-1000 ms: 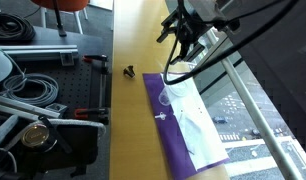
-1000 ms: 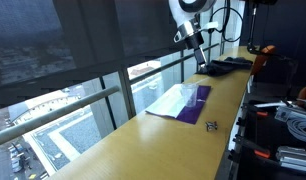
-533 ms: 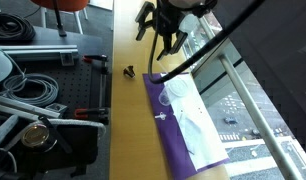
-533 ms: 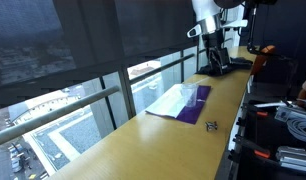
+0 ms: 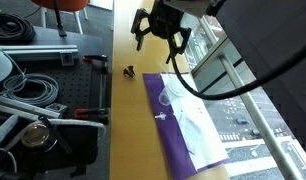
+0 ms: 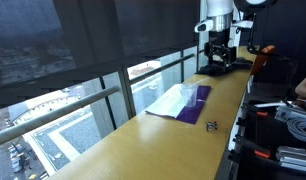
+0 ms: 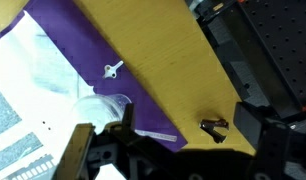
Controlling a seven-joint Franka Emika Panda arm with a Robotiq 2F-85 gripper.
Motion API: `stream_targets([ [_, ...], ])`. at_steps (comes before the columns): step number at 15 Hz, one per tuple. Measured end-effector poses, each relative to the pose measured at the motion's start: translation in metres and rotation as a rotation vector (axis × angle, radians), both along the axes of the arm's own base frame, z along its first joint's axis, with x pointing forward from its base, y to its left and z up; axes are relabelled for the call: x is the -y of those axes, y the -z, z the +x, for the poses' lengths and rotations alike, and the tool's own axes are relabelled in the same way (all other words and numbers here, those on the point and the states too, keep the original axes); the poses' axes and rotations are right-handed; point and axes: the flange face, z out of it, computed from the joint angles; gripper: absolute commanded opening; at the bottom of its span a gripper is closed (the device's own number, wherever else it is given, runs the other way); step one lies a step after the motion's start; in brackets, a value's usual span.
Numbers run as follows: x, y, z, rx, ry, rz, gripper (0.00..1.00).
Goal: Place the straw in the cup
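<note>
1. Gripper (image 5: 160, 38): jaws spread wide with nothing between them. It hangs above the far end of the desk (image 5: 126, 125), apart from every item.
2. Cup (image 5: 167, 98): stands on the far part of the purple cloth (image 5: 178, 146), faint against it, at the edge of a white sheet (image 5: 198, 125).
3. Straw (image 7: 158, 135): in the wrist view, a thin pale line that appears to stick up out of the cup.
4. Small black object (image 5: 127, 70): on bare desk, left of the cloth's far corner.
</note>
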Motion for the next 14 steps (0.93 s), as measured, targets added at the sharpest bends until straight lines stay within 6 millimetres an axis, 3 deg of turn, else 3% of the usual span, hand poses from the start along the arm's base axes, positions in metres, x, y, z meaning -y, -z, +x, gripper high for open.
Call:
stream_targets([
  [3, -0.009, 0.001, 0.010, 0.057, -0.100, 0.020, 1.00],
  [7, -0.015, 0.016, 0.020, 0.101, -0.172, 0.043, 1.00],
  [14, -0.019, 0.032, 0.021, 0.142, -0.217, 0.066, 1.00],
])
